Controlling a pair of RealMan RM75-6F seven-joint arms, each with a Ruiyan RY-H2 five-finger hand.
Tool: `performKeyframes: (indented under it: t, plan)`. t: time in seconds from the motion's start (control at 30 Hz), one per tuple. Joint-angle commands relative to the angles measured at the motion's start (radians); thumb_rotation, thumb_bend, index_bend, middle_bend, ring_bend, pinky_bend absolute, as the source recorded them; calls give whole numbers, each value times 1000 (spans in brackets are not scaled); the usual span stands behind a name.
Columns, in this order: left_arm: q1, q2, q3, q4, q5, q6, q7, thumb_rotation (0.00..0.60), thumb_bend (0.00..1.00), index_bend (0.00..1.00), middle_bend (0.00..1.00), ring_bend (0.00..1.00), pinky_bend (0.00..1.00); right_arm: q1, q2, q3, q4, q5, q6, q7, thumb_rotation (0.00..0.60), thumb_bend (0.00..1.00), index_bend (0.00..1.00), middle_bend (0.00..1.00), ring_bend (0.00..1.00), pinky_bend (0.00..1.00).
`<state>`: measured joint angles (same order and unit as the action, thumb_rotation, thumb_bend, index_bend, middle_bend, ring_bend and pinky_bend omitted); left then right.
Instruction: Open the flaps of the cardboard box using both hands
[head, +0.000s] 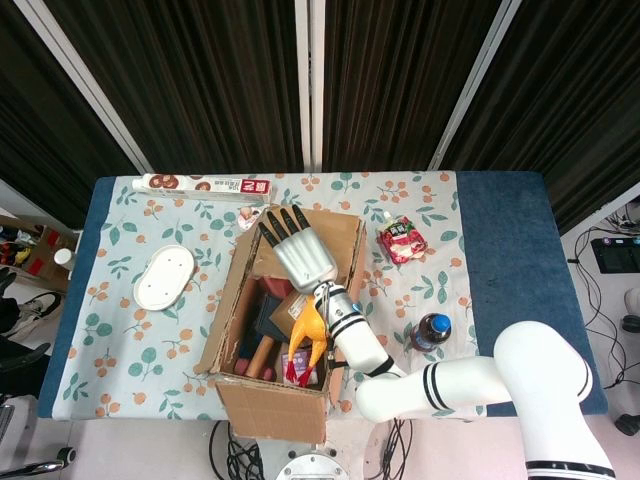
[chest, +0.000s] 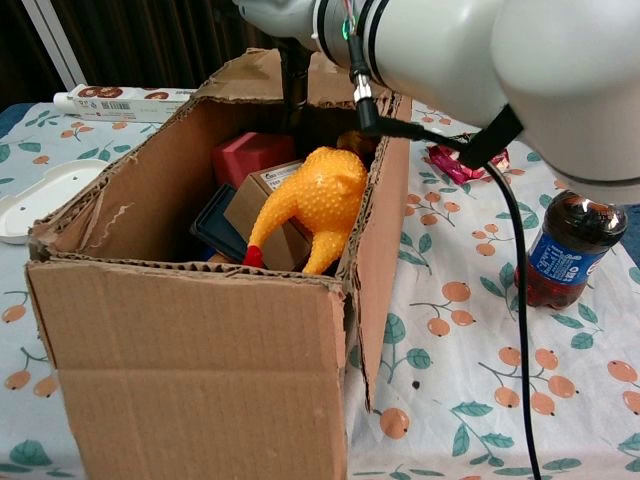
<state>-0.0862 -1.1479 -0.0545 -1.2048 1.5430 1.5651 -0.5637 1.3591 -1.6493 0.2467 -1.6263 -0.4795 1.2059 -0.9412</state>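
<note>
The cardboard box (head: 232, 318) stands at the table's front middle with its top open; in the chest view its front wall (chest: 190, 380) fills the foreground and its right flap (chest: 385, 230) hangs down outside. My right hand (head: 300, 255) hovers over the far end with fingers spread, its dark fingertips (head: 282, 219) at the far flap (head: 338, 232). One dark finger (chest: 293, 80) points down in front of that flap (chest: 250, 75). Inside lie a yellow rubber chicken (chest: 310, 200), a red box (chest: 250, 155) and a brown carton (chest: 262, 195). My left hand shows at the head view's left edge.
A cola bottle (chest: 565, 250) stands right of the box, with a red snack pouch (chest: 455, 160) behind it. A white oval dish (head: 164, 277) lies to the left. A long printed carton (head: 203, 186) lies along the far edge.
</note>
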Motion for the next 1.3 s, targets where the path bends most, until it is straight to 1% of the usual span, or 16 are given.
performKeyframes:
  t: [0.03, 0.27, 0.43, 0.6, 0.7, 0.83, 1.07, 1.2, 1.3]
  plan:
    - [-1, 2, 0, -9, 2, 1, 8, 600, 40, 0, 25, 71, 169, -19, 38, 20, -24, -13, -6, 14, 600, 0, 0, 0, 0, 0]
    - [-3, 9, -1, -29, 4, 1, 23, 600, 40, 0, 25, 70, 168, -57, 136, 59, -59, -52, -10, 52, 600, 0, 0, 0, 0, 0]
    - [-7, 14, 0, -36, 6, -3, 37, 600, 41, 0, 17, 70, 169, -79, 174, 78, -8, -81, -39, 102, 600, 0, 0, 0, 0, 0]
    - [-13, 19, -4, -41, 1, -12, 40, 600, 40, 0, 16, 70, 168, -84, 165, 77, 109, -80, -94, 126, 600, 0, 0, 0, 0, 0]
    - [-16, 20, -4, -45, 1, -16, 44, 600, 41, 0, 16, 70, 168, -84, 127, 82, 215, -123, -103, 171, 600, 0, 0, 0, 0, 0]
    - [-20, 21, 1, -46, 5, -24, 56, 600, 40, 0, 16, 70, 169, -85, 67, 103, 375, -191, -122, 270, 600, 5, 0, 0, 0, 0]
    - [-25, 21, -1, -45, -5, -41, 53, 600, 40, 0, 16, 70, 168, -74, -28, 126, 641, -257, -198, 392, 600, 9, 0, 0, 0, 0]
    - [-29, 22, -1, -44, -10, -53, 53, 600, 41, 0, 16, 70, 169, -70, -66, 139, 733, -269, -243, 434, 600, 7, 0, 0, 0, 0]
    - [-34, 25, -5, -45, -14, -60, 51, 600, 40, 0, 16, 70, 169, -84, -59, 140, 735, -306, -235, 464, 600, 12, 0, 0, 0, 0]
